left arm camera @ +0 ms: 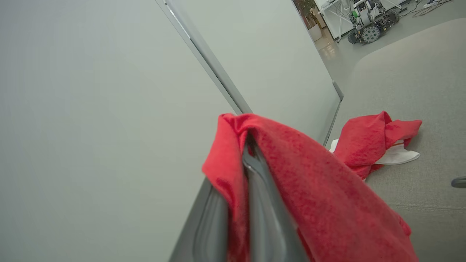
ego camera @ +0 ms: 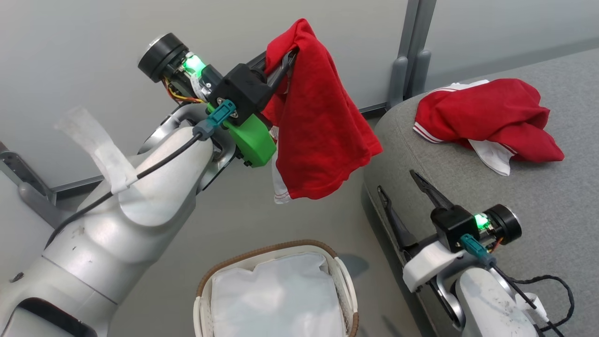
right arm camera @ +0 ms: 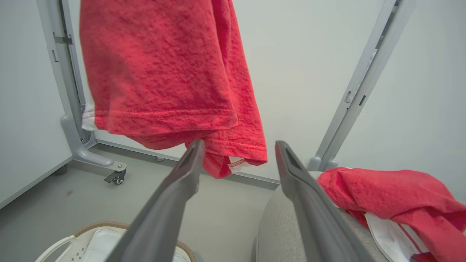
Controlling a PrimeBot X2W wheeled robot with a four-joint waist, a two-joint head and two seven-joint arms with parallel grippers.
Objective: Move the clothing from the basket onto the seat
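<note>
Cloth this limp looks light, I'd say. The red garment (ego camera: 318, 131) hangs just off the seat (ego camera: 468, 196), its bunched top fold pinched tight in the left gripper (ego camera: 288, 56), which seems a sound hold. The second garment (ego camera: 486, 117) lies on the seat. The right gripper (ego camera: 396, 180), by the seat's edge, gapes empty.

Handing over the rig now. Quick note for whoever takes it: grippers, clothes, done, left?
Left gripper: shut on the hanging garment, held in the air beside the seat.
Right gripper: open, empty, at the seat's edge.
Other garment: lying on the seat.
Basket: white liner visible, no red in it.
Done: one garment moved. Left: pass the hanging garment to the right gripper, then lay it on the seat.
</note>
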